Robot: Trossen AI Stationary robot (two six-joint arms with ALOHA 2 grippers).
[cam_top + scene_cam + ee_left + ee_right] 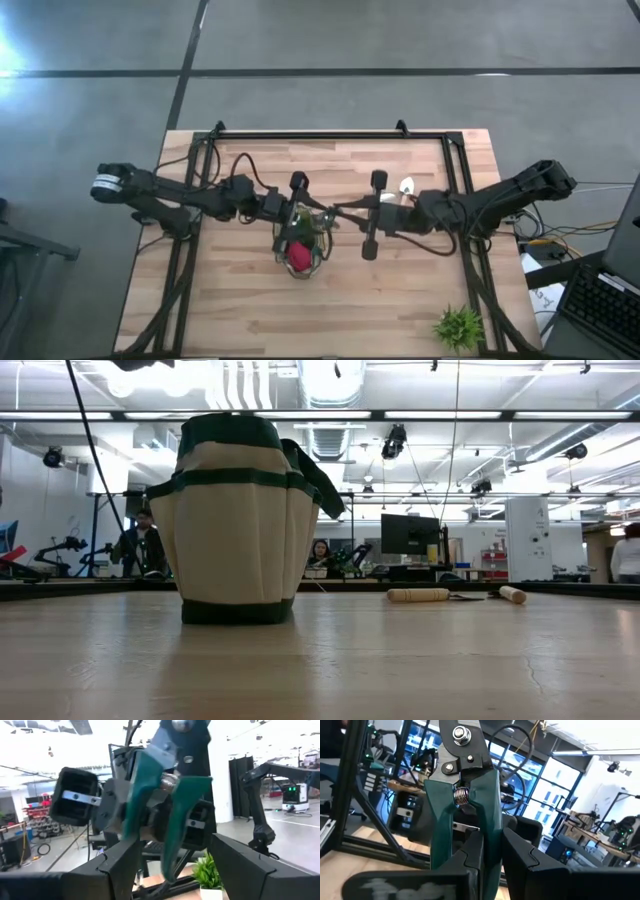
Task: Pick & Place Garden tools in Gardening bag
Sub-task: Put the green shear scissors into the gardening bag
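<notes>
Shears (470, 820) pinched upright in right tool (492, 865).

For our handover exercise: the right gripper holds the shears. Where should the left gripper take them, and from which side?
Probably the free green handle, approached from the side opposite the right gripper. The shears have handles sprung apart, and the right gripper pinches only one. The other stands clear, long and flat, facing the open left gripper.

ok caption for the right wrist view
Right pincer shut on one green handle of the pruning shears, held upright.
</notes>
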